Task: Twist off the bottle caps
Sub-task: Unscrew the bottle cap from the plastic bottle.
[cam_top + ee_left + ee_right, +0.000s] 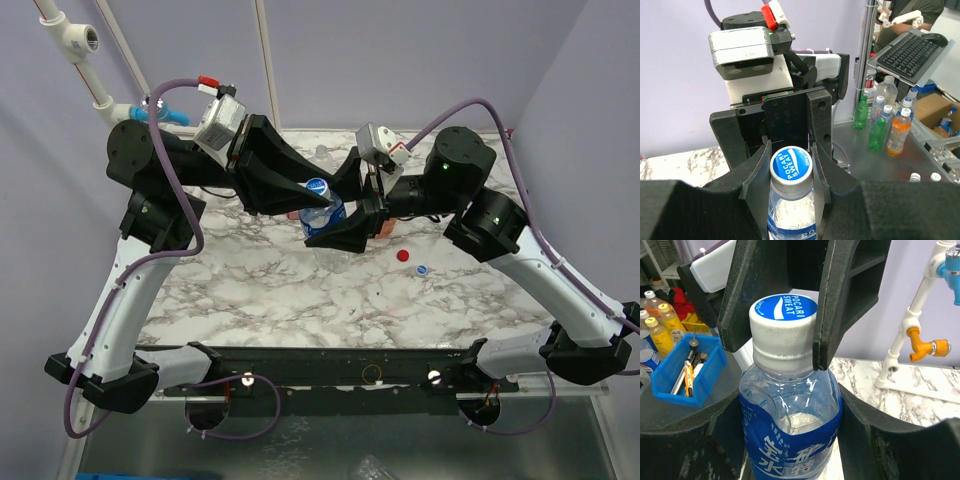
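On the white-and-grey marbled tabletop (pixel 270 290), lie a small round red plastic cap (pixel 403 255) and, near it, a small round blue-and-white plastic cap (pixel 422 269). Both are loose and apart from any bottle, so I take them as caps already off. Over the middle of the tabletop, the two arms meet on the small clear plastic bottle with the blue label (pixel 790 435). The right jaws are clenched around its labelled body, one black finger on each side, which looks meant to keep the body from turning. Its base hangs well above the tabletop. The left jaws come in from the opposite side and grasp the bottle's white-sided, blue-topped screw cap (pixel 783 310), their black pads (pixel 832 305) against its ribbed side. The cap sits down on the neck, not yet off. That split suits unscrewing: one arm anchors the bottle while the other grips the cap from the side. The bottle seems tipped toward the left arm (pixel 130 280), but cap and wrist do not line up. The hold covers only the cap's narrow side, so slipping looks like the main risk. Beyond the bottle, at the tabletop's far side, stands a white plastic pipe with an orange valve (pixel 925 347).
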Tool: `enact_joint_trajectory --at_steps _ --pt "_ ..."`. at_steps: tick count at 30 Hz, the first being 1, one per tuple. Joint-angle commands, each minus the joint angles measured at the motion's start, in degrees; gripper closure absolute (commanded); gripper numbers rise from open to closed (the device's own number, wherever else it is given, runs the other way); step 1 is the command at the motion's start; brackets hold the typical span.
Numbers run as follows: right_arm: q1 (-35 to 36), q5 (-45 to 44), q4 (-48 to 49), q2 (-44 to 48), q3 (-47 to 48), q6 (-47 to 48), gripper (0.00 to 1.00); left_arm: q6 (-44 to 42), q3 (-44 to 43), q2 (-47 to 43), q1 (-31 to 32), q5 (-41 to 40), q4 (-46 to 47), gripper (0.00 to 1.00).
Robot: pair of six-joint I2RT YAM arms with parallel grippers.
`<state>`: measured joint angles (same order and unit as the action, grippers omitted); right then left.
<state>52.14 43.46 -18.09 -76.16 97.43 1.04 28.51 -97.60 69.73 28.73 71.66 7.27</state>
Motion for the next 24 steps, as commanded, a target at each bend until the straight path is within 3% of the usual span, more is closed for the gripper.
enact_joint_trajectory --at_steps 1,7,11,24 --pt "-0.37 -6.52 1.65 0.93 -0.06 -0.86 1.0 -0.92 -0.8 -1.75 0.38 -2.95 -3.13 1.0" --pt "-0.36 -11.07 1.43 0.18 0.26 -0.91 0.99 -0.8 -1.3 -1.36 0.27 -4.61 -4.59 1.0" --pt "-0.35 -18.52 1.09 0.07 0.26 0.29 0.99 -1.82 -0.77 -1.36 0.27 -6.25 -6.31 1.0" --pt "-0.33 -38.08 1.59 2.9 -3.4 7.82 1.0 -10.83 3.05 -2.46 0.27 -20.16 -13.42 1.0"
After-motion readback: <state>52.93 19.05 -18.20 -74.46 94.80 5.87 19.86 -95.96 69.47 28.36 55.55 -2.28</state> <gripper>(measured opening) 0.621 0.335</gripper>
